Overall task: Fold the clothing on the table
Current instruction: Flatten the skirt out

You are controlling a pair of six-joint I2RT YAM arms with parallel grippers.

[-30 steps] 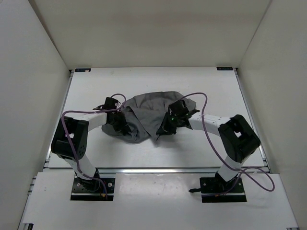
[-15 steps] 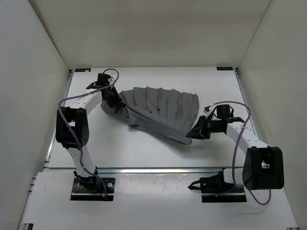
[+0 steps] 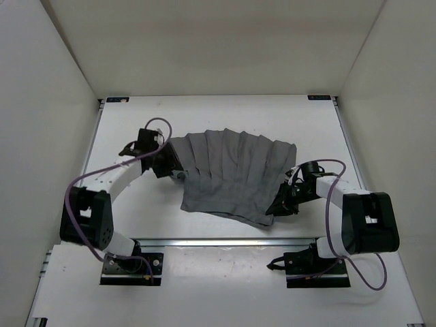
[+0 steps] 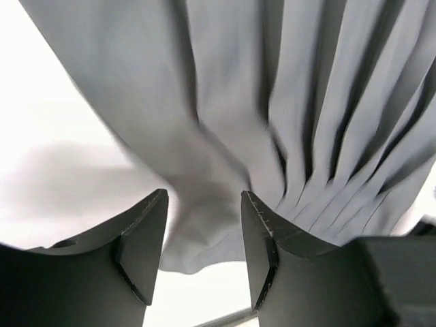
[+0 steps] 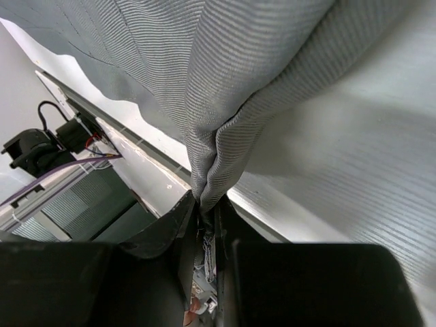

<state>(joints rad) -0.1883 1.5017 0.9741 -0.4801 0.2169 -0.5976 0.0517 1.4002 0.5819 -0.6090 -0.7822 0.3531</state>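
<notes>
The grey pleated clothing point(image 3: 235, 177) lies spread across the middle of the white counter point(image 3: 204, 114), its pleats running from far to near. The left fingers point(image 4: 139, 252) stand spread apart at its left edge, gripping nothing. The right fingers point(image 5: 160, 235) are pressed together, pinching a bunched fold at the clothing's near-right corner.

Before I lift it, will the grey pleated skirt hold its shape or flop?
Probably floppy: the pleated skirt bunches softly where the right gripper pinches it. Its pleats fan out on the table, so they may spread.
</notes>
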